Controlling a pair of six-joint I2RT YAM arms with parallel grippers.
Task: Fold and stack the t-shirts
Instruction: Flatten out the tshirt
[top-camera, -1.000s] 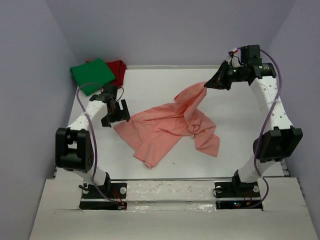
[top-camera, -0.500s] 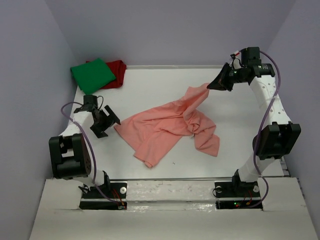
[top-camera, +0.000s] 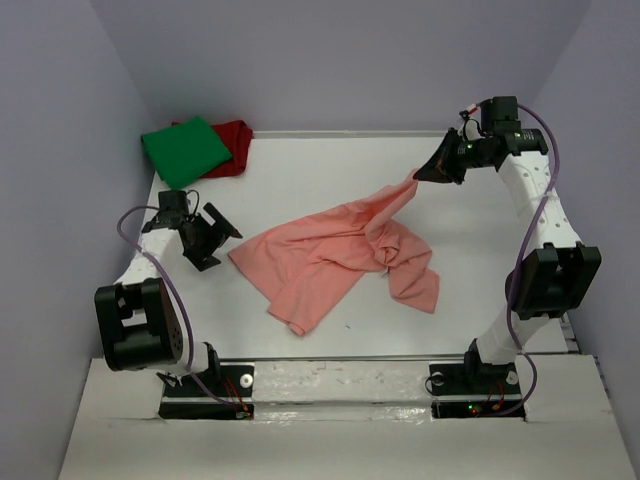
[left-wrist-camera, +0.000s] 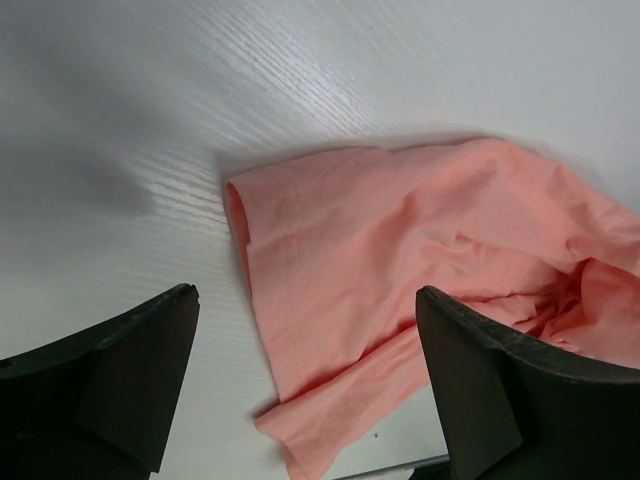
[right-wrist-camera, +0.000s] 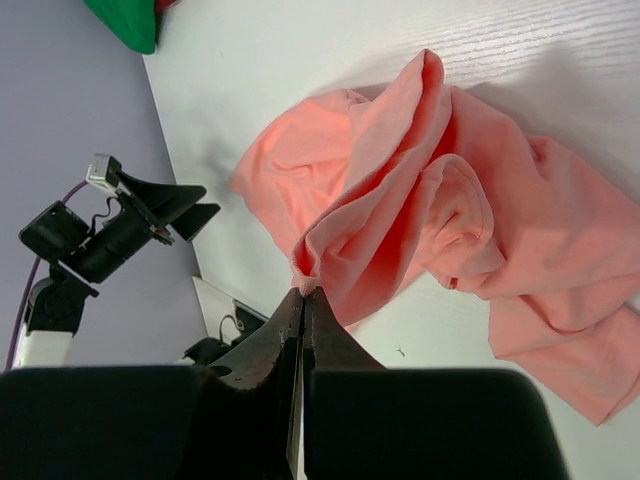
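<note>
A robotics lab test cell: a white wood-grain table (top-camera: 320, 170) is boxed by plain lavender walls (top-camera: 340, 60), with a cabled black-and-white left arm (top-camera: 150, 262) and right arm (top-camera: 542, 215) bolted at its near edge.

— What's everything resting on?
— A white surface (top-camera: 300, 170), matte, with a fine grain running across it when you look close. A soft grey shadow lies on its left part.
— And around it?
— Pale lavender all round: a back wall (top-camera: 330, 60), a left wall (top-camera: 60, 150) and a right wall (top-camera: 612, 120) box it in on three sides.
— The edges?
— A thin light strip (top-camera: 340, 133) runs along the far edge, under the back wall. At the near edge there's a glossy white band (top-camera: 340, 375), then a flat whitish ledge (top-camera: 330, 445).
</note>
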